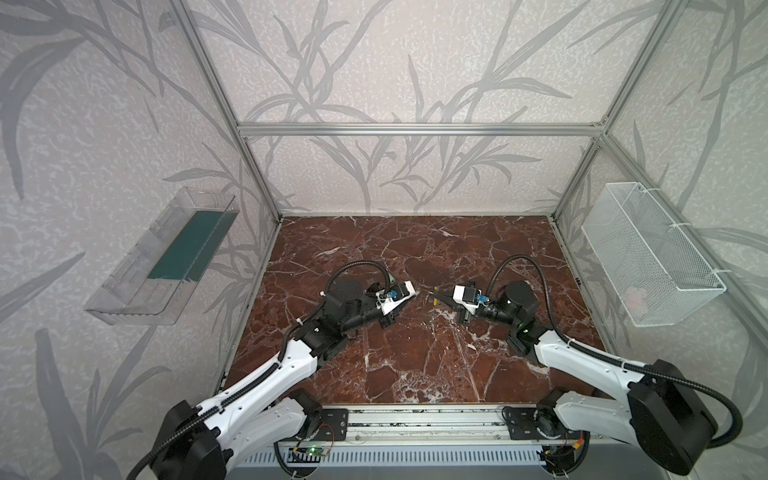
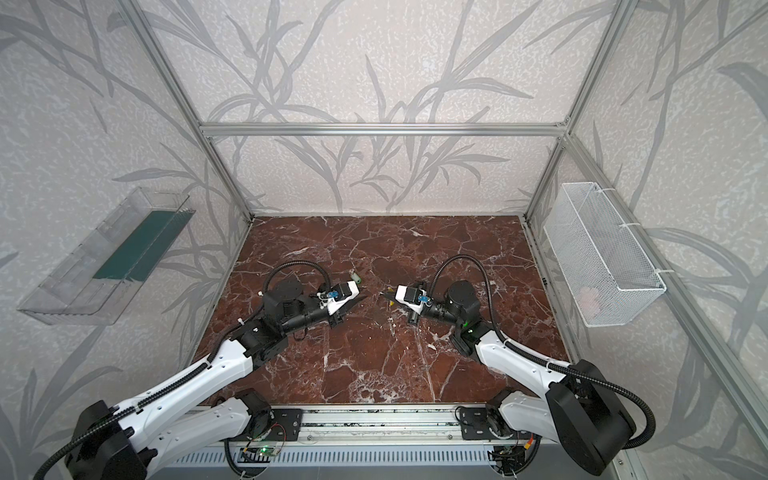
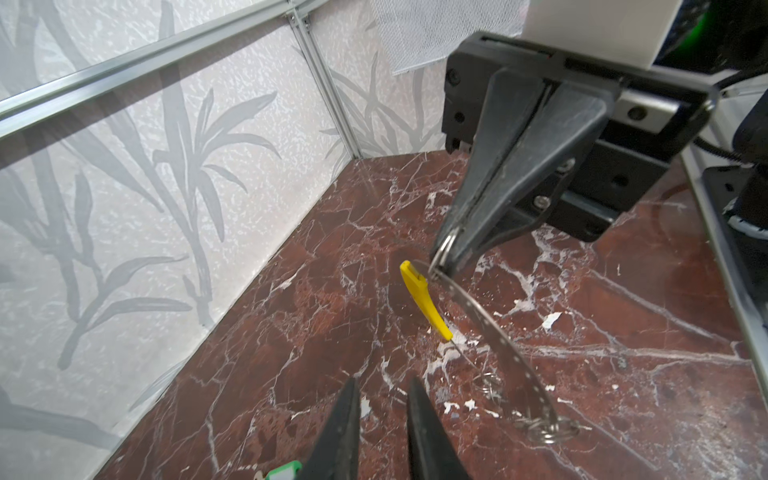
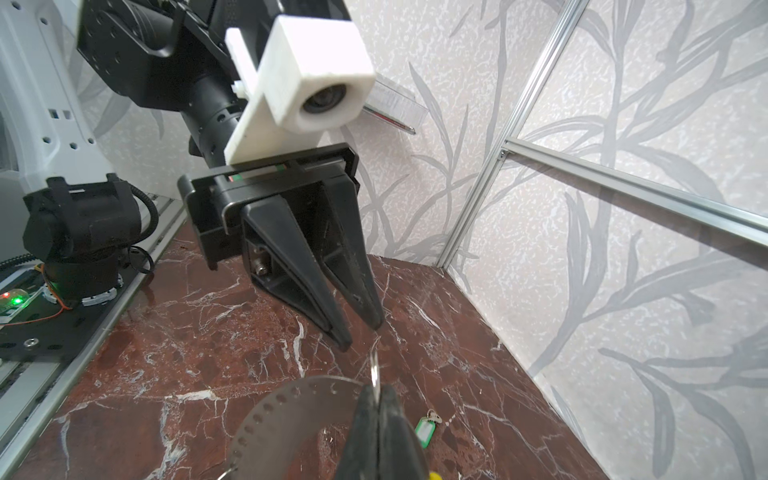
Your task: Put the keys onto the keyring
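Grey metal keyring (image 3: 505,353), pinched in right hand (image 3: 441,264)

Two black-and-white robot arms face each other over a red-brown marble tabletop (image 1: 415,374), inside an aluminium-framed booth papered with grey leaves. The left gripper (image 1: 412,298), largely hidden beneath its white camera mount, points at the right gripper (image 1: 432,295), whose dark jaws taper to a closed point; the tips are near but apart. The yellow sleeve of the keyring (image 1: 435,302) shows just beside the right tip. A clear plastic tray (image 1: 137,282) hangs on the left wall, a white mesh basket (image 1: 665,266) on the right.
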Controlling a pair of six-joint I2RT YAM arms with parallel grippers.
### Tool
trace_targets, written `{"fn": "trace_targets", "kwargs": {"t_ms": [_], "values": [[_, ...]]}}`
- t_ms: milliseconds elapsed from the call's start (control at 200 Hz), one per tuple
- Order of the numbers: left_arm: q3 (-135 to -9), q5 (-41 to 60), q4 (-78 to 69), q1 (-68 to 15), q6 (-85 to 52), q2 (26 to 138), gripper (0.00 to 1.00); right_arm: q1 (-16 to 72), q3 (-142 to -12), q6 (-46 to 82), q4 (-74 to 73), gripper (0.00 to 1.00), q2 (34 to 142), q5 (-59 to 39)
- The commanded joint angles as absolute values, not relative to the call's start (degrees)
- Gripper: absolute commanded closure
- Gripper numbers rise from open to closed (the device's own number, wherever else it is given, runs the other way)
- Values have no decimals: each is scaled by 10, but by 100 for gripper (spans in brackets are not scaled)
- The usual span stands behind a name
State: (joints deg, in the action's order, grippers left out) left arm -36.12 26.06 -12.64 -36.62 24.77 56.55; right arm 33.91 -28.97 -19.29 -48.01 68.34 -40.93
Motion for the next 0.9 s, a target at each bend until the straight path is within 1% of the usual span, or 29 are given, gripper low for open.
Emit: {"fn": "trace_targets", "kwargs": {"t_ms": [0,80,325,675,755,895], "values": [[-357,315,-214,-363,212,570,78,339,-302,-173,-541,100,686,-432],[-351,335,-248,-363,201,578,78,339,-304,-166,-545,100,686,-438],[-354,372,-253,-364,187,587,79,340,-312,-137,-551,100,685,-433],[-369,391,-265,-365,178,604,79,340,-320,-121,-551,100,691,-453],[-374,397,-272,-366,174,609,82,340,-322,-119,-547,100,691,-461],[-381,400,-276,-367,175,613,82,341,-322,-114,-544,100,690,-470]]}}
